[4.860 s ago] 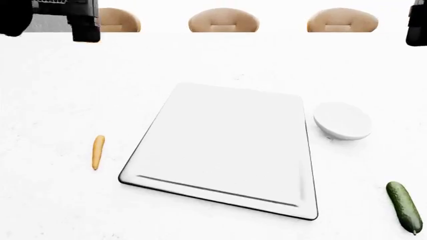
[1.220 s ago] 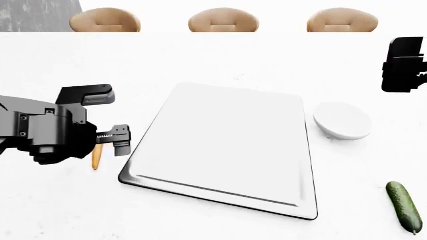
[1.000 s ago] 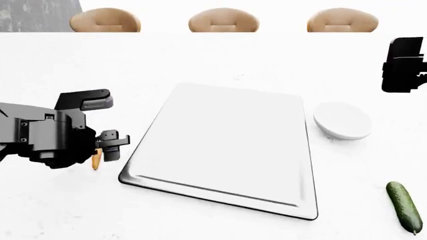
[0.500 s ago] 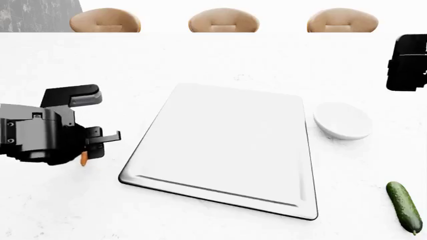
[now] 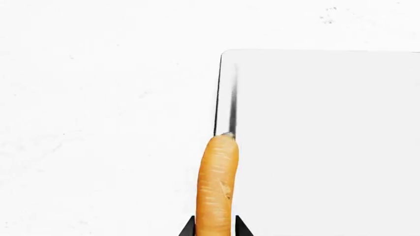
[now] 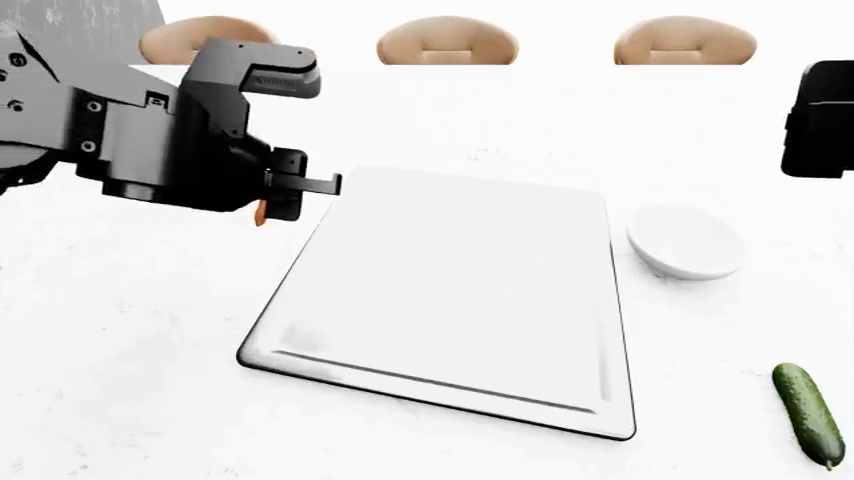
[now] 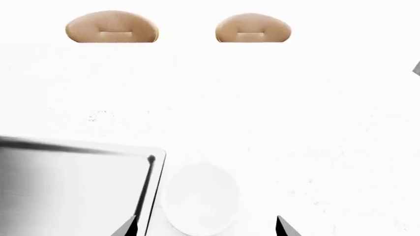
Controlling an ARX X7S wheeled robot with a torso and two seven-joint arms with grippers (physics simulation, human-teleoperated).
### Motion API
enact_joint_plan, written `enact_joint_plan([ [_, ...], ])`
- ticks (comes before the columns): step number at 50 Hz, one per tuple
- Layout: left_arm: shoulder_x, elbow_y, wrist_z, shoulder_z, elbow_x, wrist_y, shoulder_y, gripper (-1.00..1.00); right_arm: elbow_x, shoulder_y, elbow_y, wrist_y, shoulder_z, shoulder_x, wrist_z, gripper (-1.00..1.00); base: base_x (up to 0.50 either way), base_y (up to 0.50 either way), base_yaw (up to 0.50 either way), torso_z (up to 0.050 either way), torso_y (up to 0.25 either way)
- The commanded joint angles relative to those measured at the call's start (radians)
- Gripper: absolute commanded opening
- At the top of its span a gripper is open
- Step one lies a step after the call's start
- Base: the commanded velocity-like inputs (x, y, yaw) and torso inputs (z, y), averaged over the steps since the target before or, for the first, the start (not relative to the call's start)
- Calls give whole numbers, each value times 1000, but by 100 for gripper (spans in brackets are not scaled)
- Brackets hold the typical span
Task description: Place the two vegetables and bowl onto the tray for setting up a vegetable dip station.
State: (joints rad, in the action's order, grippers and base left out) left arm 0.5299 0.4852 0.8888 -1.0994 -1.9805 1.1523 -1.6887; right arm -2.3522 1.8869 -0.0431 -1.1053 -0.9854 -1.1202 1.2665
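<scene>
Orange carrot (image 5: pixel 217 187) clamped in left gripper (image 6: pixel 283 192), long axis along the tray (image 6: pixel 400 375) edge; tray lies rightward

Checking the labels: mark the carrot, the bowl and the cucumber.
carrot (image 5: pixel 218 187), left wrist view, mid-body between the fingertips.
bowl (image 6: pixel 686 243), head view, centre of its white inside.
cucumber (image 6: pixel 809 411), head view, middle of its green body.

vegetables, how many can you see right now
2. The carrot is held in the left tool at the tray's left edge; the cucumber lies on the table right of the tray.
</scene>
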Motion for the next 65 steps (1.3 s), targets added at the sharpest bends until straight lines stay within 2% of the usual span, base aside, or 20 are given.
enact_joint_plan([
  [1, -131, 41, -105, -37, 33, 34, 12, -100, -6, 8, -3, 2, 2, -5, 2, 100, 0, 0, 0, 0, 0],
  [10, -94, -49, -30, -41, -63, 46, 90, -100, 1, -4, -11, 12, 3, -11, -9, 100, 0, 0, 0, 0, 0],
  [43, -66, -88, -46, -21, -68, 11, 100, -100, -9, -1, -21, 12, 0, -22, -7, 100, 0, 0, 0, 0, 0],
  [47, -70, -74, -82, -23, -36, 10, 96, -100, -8, -2, -20, 13, -1, -22, -8, 100, 0, 0, 0, 0, 0],
  [48, -72, -78, -96, -19, -18, 0, 95, 100, -8, -3, -22, 12, -1, -23, -8, 100, 0, 0, 0, 0, 0],
  [65, -56, -86, -90, -9, -24, -17, 87, 100, -7, -6, -23, 17, -4, -21, -10, 100, 0, 0, 0, 0, 0],
])
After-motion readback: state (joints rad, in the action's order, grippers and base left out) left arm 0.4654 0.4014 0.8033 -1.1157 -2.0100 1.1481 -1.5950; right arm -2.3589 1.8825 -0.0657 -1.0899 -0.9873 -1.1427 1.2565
